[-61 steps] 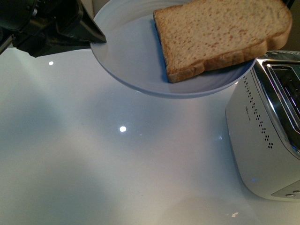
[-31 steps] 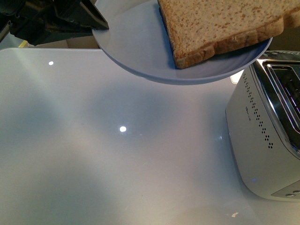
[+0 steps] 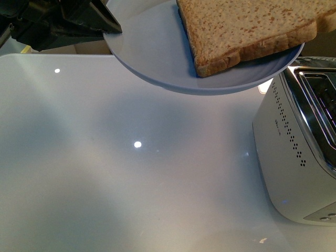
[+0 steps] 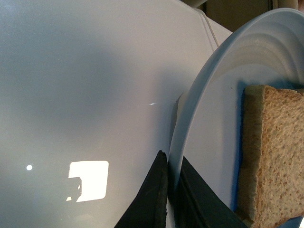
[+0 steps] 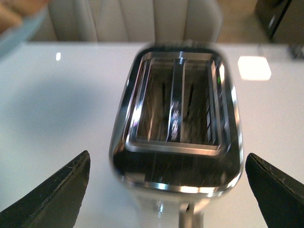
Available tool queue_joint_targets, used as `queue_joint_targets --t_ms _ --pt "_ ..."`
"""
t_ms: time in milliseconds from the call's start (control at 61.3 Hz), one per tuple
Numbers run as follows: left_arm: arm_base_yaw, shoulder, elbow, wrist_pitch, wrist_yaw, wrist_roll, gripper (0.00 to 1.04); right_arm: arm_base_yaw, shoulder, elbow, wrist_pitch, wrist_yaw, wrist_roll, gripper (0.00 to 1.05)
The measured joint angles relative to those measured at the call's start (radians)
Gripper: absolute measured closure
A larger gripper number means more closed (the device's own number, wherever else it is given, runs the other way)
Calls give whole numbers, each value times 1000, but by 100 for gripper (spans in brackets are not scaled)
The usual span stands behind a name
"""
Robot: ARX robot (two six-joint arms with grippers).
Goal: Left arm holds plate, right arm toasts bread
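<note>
Left gripper [image 4: 173, 186] clamps the glossy plate [image 3: 152, 60] by its rim; right gripper [image 5: 167, 159], fingers apart, should gently pinch the soft bread [image 3: 247, 26] at its crust.

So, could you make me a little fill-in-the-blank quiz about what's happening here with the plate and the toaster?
1. A slice of ____ lies on the plate.
2. The left gripper holds that plate by its ____.
3. The toaster has ____ slots on top.
4. The right gripper hovers above the toaster with its jaws ____.

Missing words: bread; rim; two; open.
</note>
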Motion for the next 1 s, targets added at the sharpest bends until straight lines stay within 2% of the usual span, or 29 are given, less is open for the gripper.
queue_joint_targets --t_ms 147,245,457,620,995 --pt "-1 0 0 0 1 0 101 35 145 37 94 4 15 9" --pt "-1 0 0 0 1 0 101 47 250 79 219 3 69 9" --pt "-1 0 0 0 2 0 101 110 586 161 559 -32 289 9" --pt "-1 0 0 0 2 0 101 145 825 231 742 -97 457 9" --pt "-1 0 -1 0 2 0 101 160 1052 304 933 -195 681 9"
